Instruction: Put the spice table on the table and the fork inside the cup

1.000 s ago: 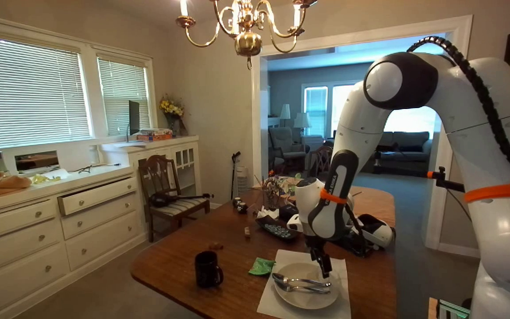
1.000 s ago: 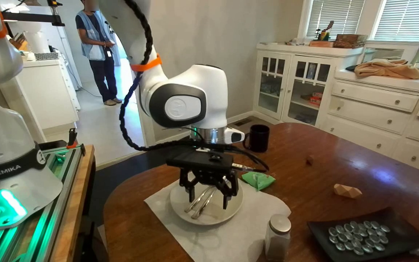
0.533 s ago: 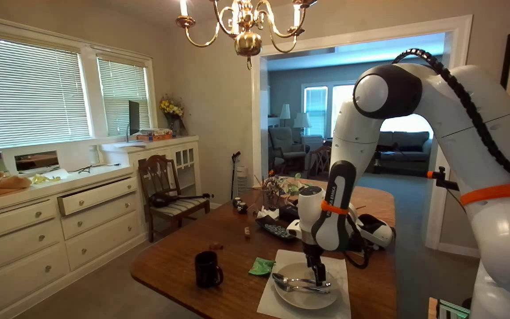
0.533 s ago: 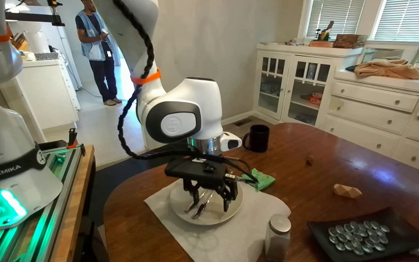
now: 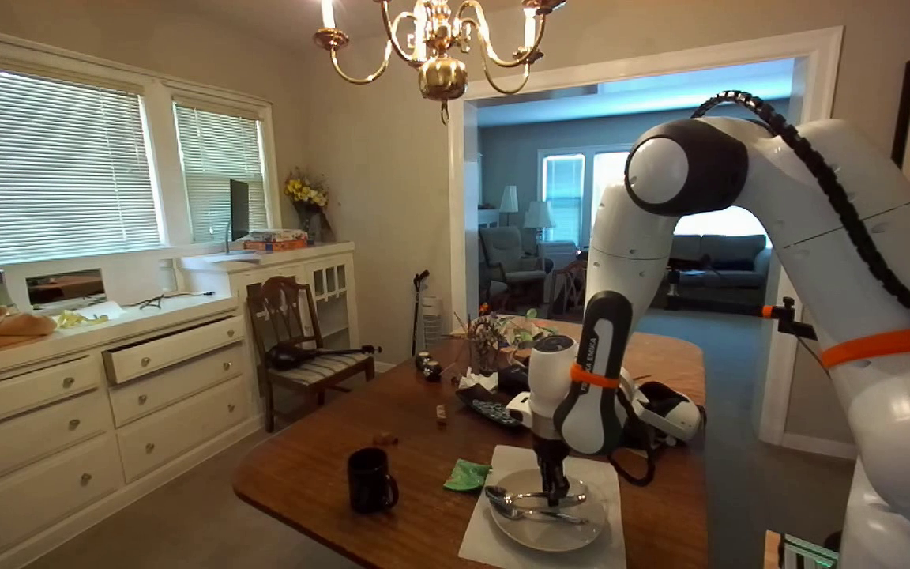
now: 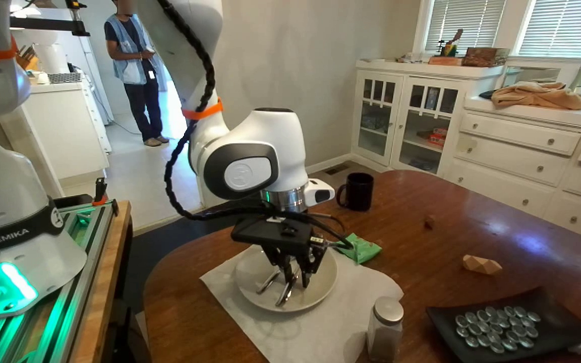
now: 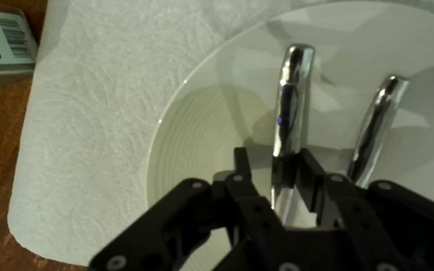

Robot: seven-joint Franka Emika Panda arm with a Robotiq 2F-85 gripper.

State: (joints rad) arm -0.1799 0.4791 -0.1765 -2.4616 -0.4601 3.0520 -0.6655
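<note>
Silver metal gleams in my wrist view: one utensil (image 7: pixel 288 109) lies on the white plate (image 7: pixel 202 128), its handle running between the fingertips (image 7: pixel 242 160) of my gripper (image 7: pixel 272 160). The jaws stand partly spread, straddling that handle; I see a gap on one side, while the opposite fingertip sits against it or just beside it, I can't tell which. A second utensil (image 7: pixel 377 131) lies on the same plate, outside the jaws. In one exterior view the pair's heads are in plain sight, and at least one is a rounded spoon bowl without tines. Under the plate I have a white mat (image 6: pixel 300 338), and under that the brown table (image 6: pixel 416 252). Upright on the table in both exterior views stands the black cup (image 5: pixel 368 478), well apart from the plate; in an exterior view I see a crumpled green packet (image 5: pixel 467 476) lying between plate and cup. Near the plate, at the edge of the mat, a small grey-lidded jar (image 6: pixel 385 330) stands upright. Farther from the plate, I see a black tray (image 6: pixel 563 335) with round glassy beads (image 6: pixel 495 327) on it, and a faceted wooden block (image 6: pixel 481 264), also well apart from the plate.
</note>
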